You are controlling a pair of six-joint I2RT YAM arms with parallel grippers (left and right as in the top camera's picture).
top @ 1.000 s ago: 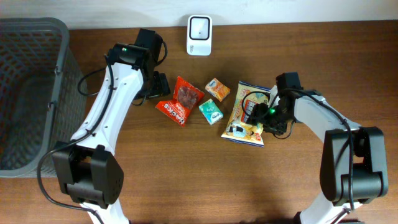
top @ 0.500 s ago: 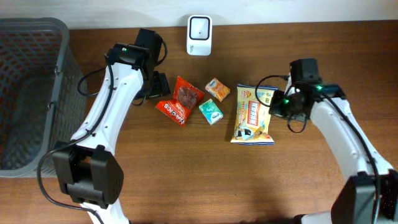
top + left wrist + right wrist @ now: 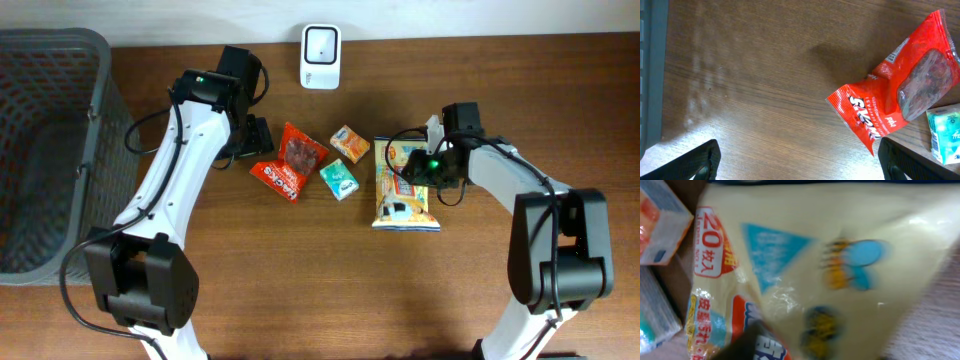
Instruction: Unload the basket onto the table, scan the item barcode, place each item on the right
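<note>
The yellow bag of wipes lies flat on the table right of centre, and it fills the right wrist view point(image 3: 840, 255). My right gripper point(image 3: 422, 168) is low over the bag's upper right part. One dark finger point(image 3: 747, 341) shows against the bag, but blur hides how the jaws stand. The white scanner point(image 3: 321, 43) stands at the back edge. My left gripper point(image 3: 256, 138) is open beside the red snack packet point(image 3: 290, 160), and the packet's corner point(image 3: 867, 142) lies near the right finger point(image 3: 912, 162). Nothing is between its fingers.
A small orange packet point(image 3: 350, 144) and a teal packet point(image 3: 340, 180) lie between the red packet and the yellow bag. A grey mesh basket point(image 3: 60, 60) fills the left side of the table.
My right gripper swung out to the right, then came back left over the bag's top. The bag turned from tilted to nearly straight. The left arm has not moved.
</note>
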